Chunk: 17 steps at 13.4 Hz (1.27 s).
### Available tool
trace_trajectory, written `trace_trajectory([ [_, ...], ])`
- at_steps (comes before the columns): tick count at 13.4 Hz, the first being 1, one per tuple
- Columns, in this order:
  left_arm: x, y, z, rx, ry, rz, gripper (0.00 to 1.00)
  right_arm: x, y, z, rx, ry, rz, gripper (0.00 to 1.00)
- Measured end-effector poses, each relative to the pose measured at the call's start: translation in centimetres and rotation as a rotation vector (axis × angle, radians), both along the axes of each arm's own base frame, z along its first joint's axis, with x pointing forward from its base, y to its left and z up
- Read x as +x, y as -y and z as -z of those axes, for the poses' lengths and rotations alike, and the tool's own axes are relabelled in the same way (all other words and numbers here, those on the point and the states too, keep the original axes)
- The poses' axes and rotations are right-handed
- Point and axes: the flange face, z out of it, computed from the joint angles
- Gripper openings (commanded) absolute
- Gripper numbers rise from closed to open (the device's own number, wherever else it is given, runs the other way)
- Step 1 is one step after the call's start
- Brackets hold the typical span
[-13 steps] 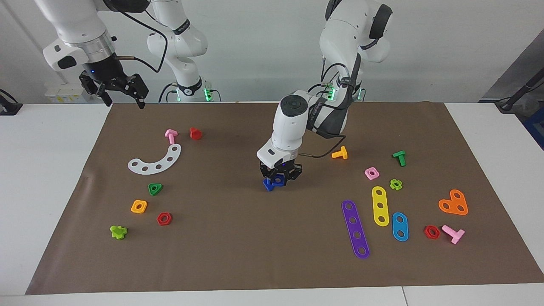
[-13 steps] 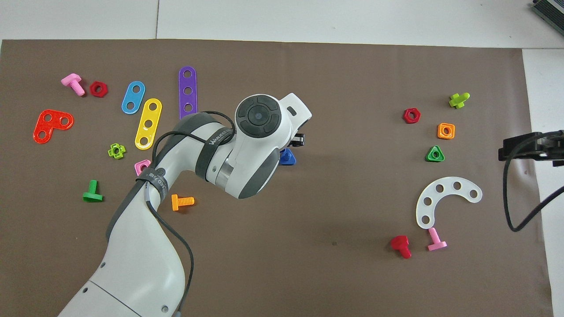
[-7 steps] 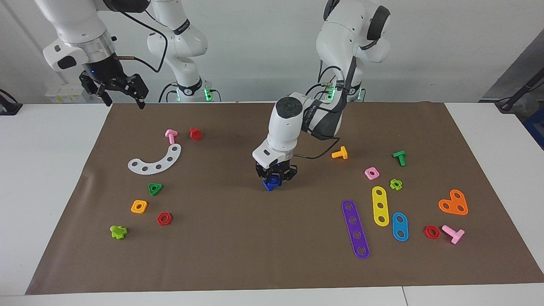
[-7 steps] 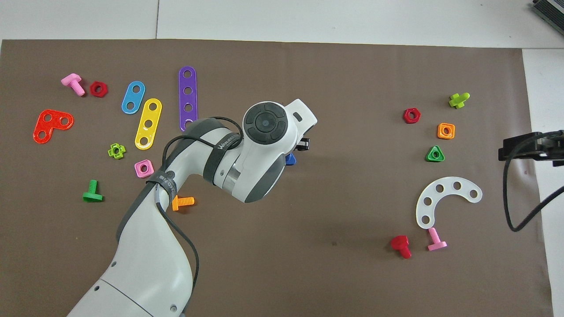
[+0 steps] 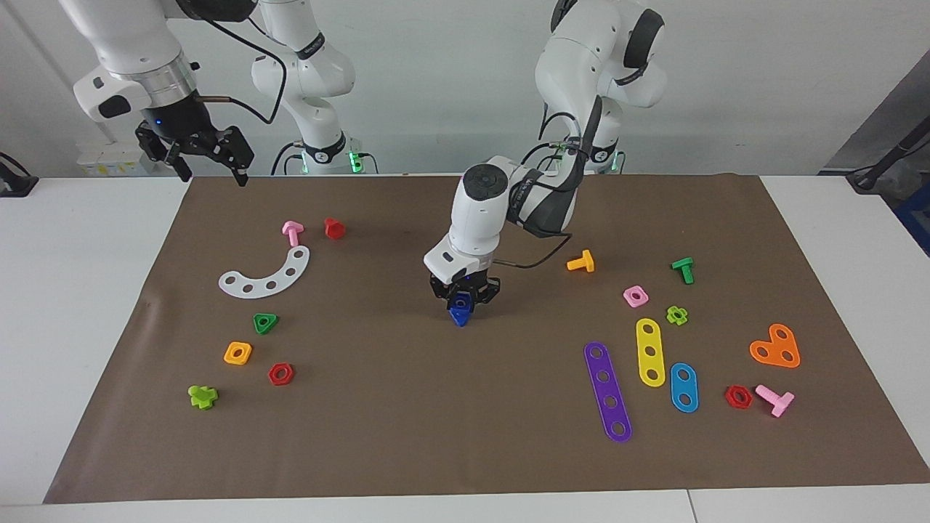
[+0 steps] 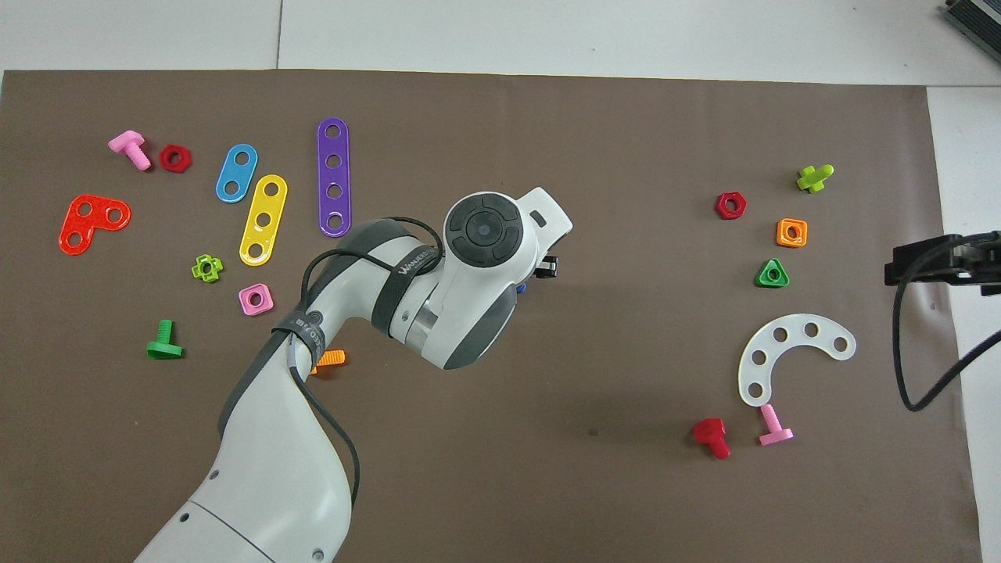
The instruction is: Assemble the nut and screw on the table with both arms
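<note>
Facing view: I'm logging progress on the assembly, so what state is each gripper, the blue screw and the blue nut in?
left gripper: shut on the blue piece, low over the middle of the mat.
blue screw: in the left gripper's jaws, triangular head pointing down.
blue nut: cannot tell it apart from the screw.
right gripper: open, empty, waiting raised over the middle of the mat's end.

The left arm [image 5: 574,123] reaches out from its base, elbow bent, wrist turned straight down over the middle of the table. Its left gripper [image 5: 463,303] hangs low above the mat, fingers clamped on a small blue piece. The right arm [image 5: 134,65] waits, raised near the middle of its own end, its right gripper [image 5: 211,171] pointing down with fingers spread wide, holding nothing.
</note>
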Motion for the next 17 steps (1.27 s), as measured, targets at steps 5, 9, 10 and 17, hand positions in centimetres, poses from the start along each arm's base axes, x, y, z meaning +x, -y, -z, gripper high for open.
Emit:
trace_trajectory([
  [5, 0.0, -0.3, 0.8, -0.009, 0.014, -0.007, 0.0, 0.0, 0.0, 0.0, 0.0, 0.0, 0.0, 1.0],
  [9, -0.4, -0.6, 2.4, -0.013, 0.023, -0.01, 0.55, 0.0, 0.0, 0.0, 0.0, 0.0, 0.0, 1.0],
  [10, -0.4, -0.7, 2.4, -0.014, 0.024, -0.01, 0.88, 0.0, 0.0, 0.0, 0.0, 0.0, 0.0, 1.0],
  [17, 0.0, -1.0, 1.4, -0.022, 0.039, -0.018, 1.0, 0.0, 0.0, 0.0, 0.0, 0.0, 0.0, 1.0],
])
